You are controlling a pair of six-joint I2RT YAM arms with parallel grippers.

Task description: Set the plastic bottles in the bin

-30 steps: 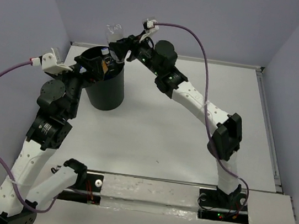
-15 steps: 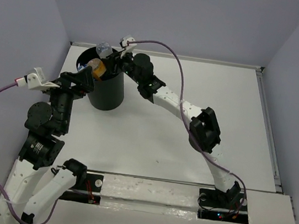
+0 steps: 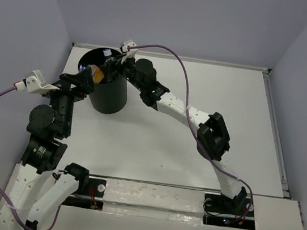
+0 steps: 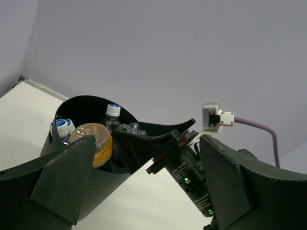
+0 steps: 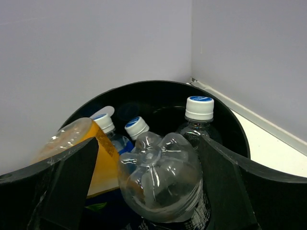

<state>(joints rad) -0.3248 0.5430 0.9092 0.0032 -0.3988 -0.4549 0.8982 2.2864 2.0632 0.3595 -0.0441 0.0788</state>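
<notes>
The black bin [image 3: 110,97] stands at the table's back left with several plastic bottles in it. In the right wrist view an orange bottle [image 5: 91,153], white-capped clear bottles [image 5: 199,112] and a bottom-up clear bottle [image 5: 160,184] fill it. My right gripper [image 5: 147,143] hangs over the bin's mouth [image 3: 110,63], open; the bottom-up bottle stands between its fingers with a gap on the left side. My left gripper [image 3: 84,79] is open and holds nothing, just outside the bin's left rim [image 4: 86,99], facing the orange bottle [image 4: 91,143].
The lilac side wall is close behind the bin [image 5: 158,91]. The right arm's wrist [image 4: 192,177] and purple cable [image 3: 173,55] reach across the bin's right side. A raised lip [image 3: 273,120] borders the white table on the right.
My right gripper came down over the bin with the clear bottle and its jaws opened. My left gripper barely moved, staying open at the bin's left rim.
</notes>
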